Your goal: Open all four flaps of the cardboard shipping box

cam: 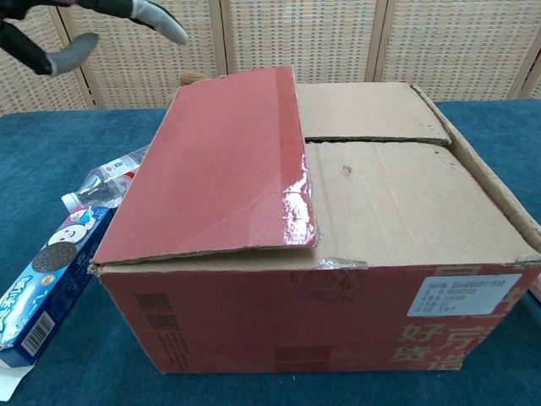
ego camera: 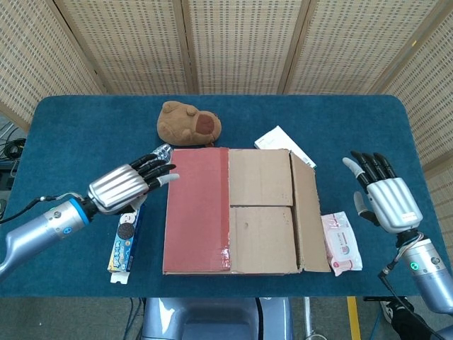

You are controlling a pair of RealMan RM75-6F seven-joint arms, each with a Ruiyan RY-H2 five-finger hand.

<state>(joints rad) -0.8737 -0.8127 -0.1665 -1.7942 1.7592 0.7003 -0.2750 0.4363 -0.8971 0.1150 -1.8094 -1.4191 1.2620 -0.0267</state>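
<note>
Box long axis runs near-to-far, red flap leftward; left robot hand, right robot hand splayed, empty.

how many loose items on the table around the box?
5: plush toy behind the box, water bottle and cookie box to its left, white packet behind-right, wipes pack to its right. The box may hide more.

The cardboard box front shows Chinese characters "好京"; its label's print is unreadable.
</note>
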